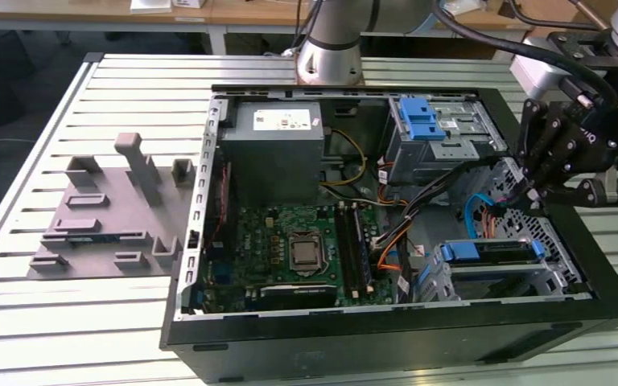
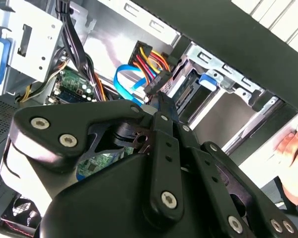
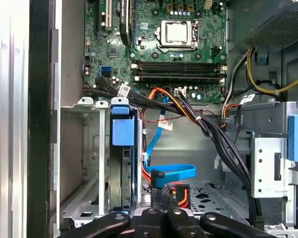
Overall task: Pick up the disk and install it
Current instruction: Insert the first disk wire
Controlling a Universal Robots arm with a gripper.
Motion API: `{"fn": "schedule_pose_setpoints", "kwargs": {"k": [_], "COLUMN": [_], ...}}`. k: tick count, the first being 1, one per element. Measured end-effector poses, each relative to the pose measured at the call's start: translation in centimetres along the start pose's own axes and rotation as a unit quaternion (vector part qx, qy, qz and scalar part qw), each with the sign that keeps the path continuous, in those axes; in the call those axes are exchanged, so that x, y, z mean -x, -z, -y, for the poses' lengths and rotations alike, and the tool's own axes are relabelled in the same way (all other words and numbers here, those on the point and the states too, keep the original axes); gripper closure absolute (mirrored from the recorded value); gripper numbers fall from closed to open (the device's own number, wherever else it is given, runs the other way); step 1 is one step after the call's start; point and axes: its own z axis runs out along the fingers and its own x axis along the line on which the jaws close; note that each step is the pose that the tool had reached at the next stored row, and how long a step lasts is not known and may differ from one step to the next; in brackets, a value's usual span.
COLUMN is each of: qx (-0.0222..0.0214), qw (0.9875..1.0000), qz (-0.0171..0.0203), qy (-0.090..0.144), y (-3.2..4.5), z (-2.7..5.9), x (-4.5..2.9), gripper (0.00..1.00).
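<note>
The disk point(image 1: 488, 252), silver with a blue plastic frame, sits in the drive bay at the near right corner of the open computer case point(image 1: 395, 338). In the first wrist view the disk point(image 3: 124, 173) stands on edge in the bay, its blue tab uppermost. The second wrist view also catches the disk point(image 2: 191, 91) in its bay. My gripper point(image 1: 533, 199) hangs over the right side of the case, a little behind the bay and apart from the disk. Its fingers point(image 2: 162, 101) are shut with nothing between them.
A grey power supply box point(image 1: 277, 145) and a grey cage with a blue latch point(image 1: 430, 125) fill the back of the case. The motherboard point(image 1: 298, 241) and loose cables point(image 1: 395, 229) lie between. A grey fixture plate point(image 1: 110, 213) lies left of the case. A hand point(image 2: 293, 144) rests outside it.
</note>
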Motion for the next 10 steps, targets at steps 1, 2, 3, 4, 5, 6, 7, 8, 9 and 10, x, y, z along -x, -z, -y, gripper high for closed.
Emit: {"fn": "schedule_pose_setpoints", "kwargs": {"k": [1,2,3,4,5,6,7,8,9,10], "qx": [0.0000,0.0000,0.0000,0.0000,0.0000,0.0000,0.0000,0.0000,0.0000,-0.0001], "qw": [1.0000,1.0000,1.0000,1.0000,1.0000,1.0000,1.0000,1.0000,1.0000,1.0000], "qz": [0.0001,0.0001,0.0000,0.0000,0.0000,0.0000,0.0000,0.0000,-0.0001,0.0000], "qy": [0.000,0.000,0.000,0.000,0.000,0.000,0.000,0.000,0.000,-0.001], "y": [-0.01,-0.01,-0.01,0.00,-0.01,-0.01,-0.02,-0.01,-0.01,-0.02], "z": [0.09,0.17,0.26,0.34,0.43,0.52,0.61,0.69,0.73,0.73], "x": [0.04,0.08,0.13,0.17,0.22,0.26,0.31,0.36,0.45,0.60], "gripper": [0.89,0.89,0.89,0.89,0.89,0.89,0.89,0.89,0.89,0.89]}}
